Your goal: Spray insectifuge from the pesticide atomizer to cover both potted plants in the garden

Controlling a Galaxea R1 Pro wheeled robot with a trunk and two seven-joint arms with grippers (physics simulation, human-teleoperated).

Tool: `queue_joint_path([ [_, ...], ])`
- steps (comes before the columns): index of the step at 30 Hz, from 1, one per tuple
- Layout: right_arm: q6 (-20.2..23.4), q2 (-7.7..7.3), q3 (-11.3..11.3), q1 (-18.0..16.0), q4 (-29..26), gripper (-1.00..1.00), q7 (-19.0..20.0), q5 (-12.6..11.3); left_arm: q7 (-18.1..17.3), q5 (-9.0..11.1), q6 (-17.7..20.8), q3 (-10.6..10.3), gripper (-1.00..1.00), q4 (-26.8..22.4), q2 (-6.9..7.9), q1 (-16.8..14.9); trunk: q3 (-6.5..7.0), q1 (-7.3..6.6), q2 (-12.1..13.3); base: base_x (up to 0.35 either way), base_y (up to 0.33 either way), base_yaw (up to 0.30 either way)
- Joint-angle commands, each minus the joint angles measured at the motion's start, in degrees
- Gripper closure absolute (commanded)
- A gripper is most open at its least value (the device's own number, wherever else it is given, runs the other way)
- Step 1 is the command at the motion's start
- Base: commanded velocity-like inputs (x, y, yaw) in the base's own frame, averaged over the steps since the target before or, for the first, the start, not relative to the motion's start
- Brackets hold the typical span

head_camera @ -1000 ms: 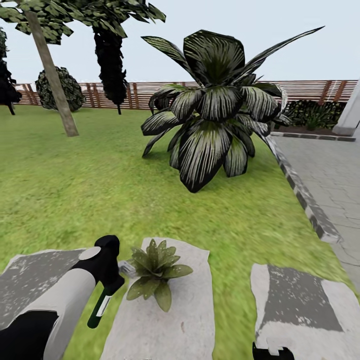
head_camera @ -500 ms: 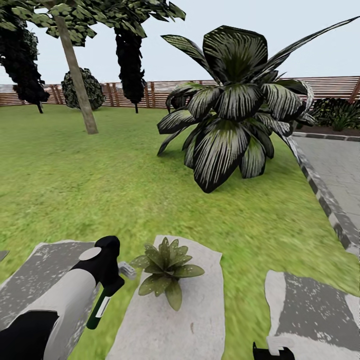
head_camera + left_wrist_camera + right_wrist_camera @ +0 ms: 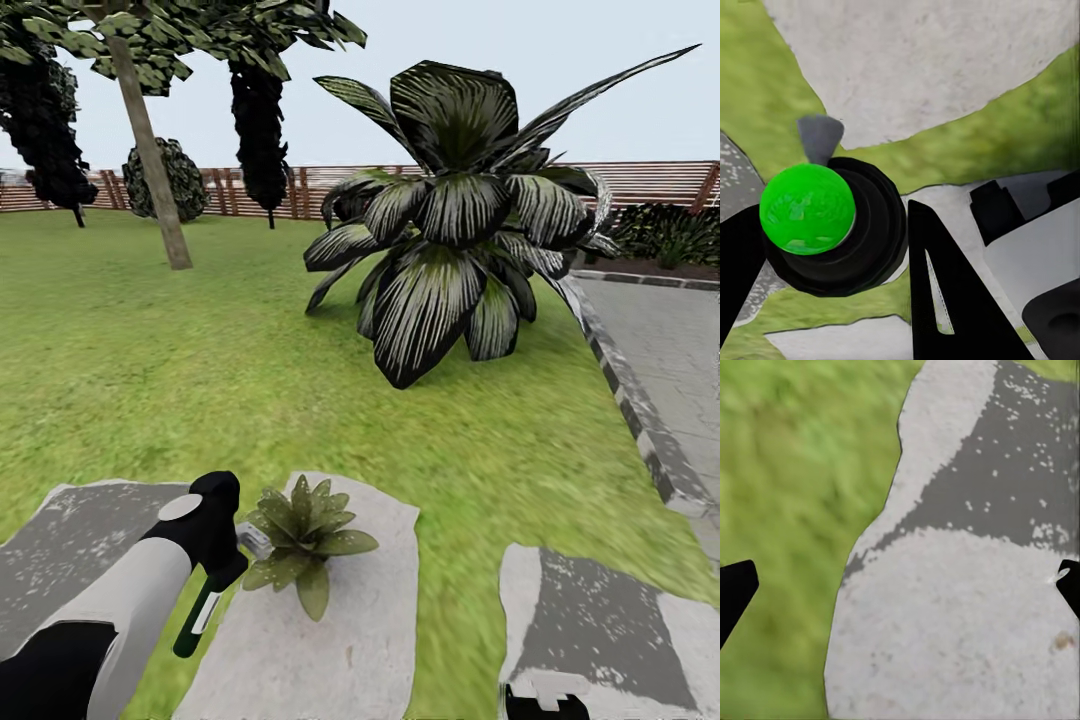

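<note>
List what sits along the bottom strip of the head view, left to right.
left stepping stone → left gripper holding the pesticide atomizer → potted plant on the middle stepping stone → grass strip → right stepping stone

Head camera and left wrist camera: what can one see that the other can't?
Head view alone: the potted plant on a stepping stone, the big striped-leaf plant, trees, and the wooden fence. Left wrist view alone: the atomizer's bright green round end, seen end-on. Both: the pesticide atomizer held in the left pincer, plus grass and grey stones.
</note>
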Motion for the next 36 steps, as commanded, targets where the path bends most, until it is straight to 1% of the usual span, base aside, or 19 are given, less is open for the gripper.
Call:
queue_joint_path([
  [1, -0.1, 0.0, 0.5, 0.0, 0.0, -1.0, -0.2, -0.4, -0.6, -0.4, 0.5, -0.2, 1.0, -0.1, 0.03, 0.0, -0.05, -0.02, 0.0, -0.083, -0.273, 0.0],
  [8, -0.1, 0.0, 0.5, 0.0, 0.0, -1.0, -0.2, -0.4, -0.6, -0.3, 0.6, -0.2, 1.0, -0.1, 0.03, 0.0, -0.05, -0.02, 0.0, -0.132, -0.27, 0.002],
  [11, -0.1, 0.0, 0.5, 0.0, 0.0, -1.0, -0.2, -0.4, -0.6, -0.3, 0.6, -0.2, 1.0, -0.1, 0.03, 0.0, -0.05, -0.02, 0.0, -0.143, -0.268, 0.106],
  [23, -0.1, 0.09, 0.5, 0.0, 0.0, -1.0, -0.2, -0.4, -0.6, -0.4, 0.6, -0.2, 1.0, 0.2, 0.15, 0.0, -0.05, -0.02, 0.0, -0.147, -0.264, 0.267],
  [28, -0.1, 0.09, 0.5, 0.0, 0.0, -1.0, -0.2, -0.4, -0.7, -0.4, 0.7, -0.2, 1.0, 0.2, 0.38, 0.6, -0.05, -0.02, 0.0, -0.106, -0.263, 0.277],
  [33, -0.1, 0.09, 0.5, 0.0, 0.0, -1.0, -0.2, -0.4, -0.6, -0.3, 0.8, -0.2, 1.0, 0.2, 0.57, 0.9, -0.05, -0.02, 0.0, 0.004, -0.263, 0.236],
  [36, -0.1, 0.09, 0.5, 0.0, 0.0, -1.0, -0.2, -0.4, 0.8, -0.2, 0.8, -0.1, 1.0, 0.2, 0.46, 1.4, -0.05, -0.02, 0.0, 0.16, -0.238, 0.047],
])
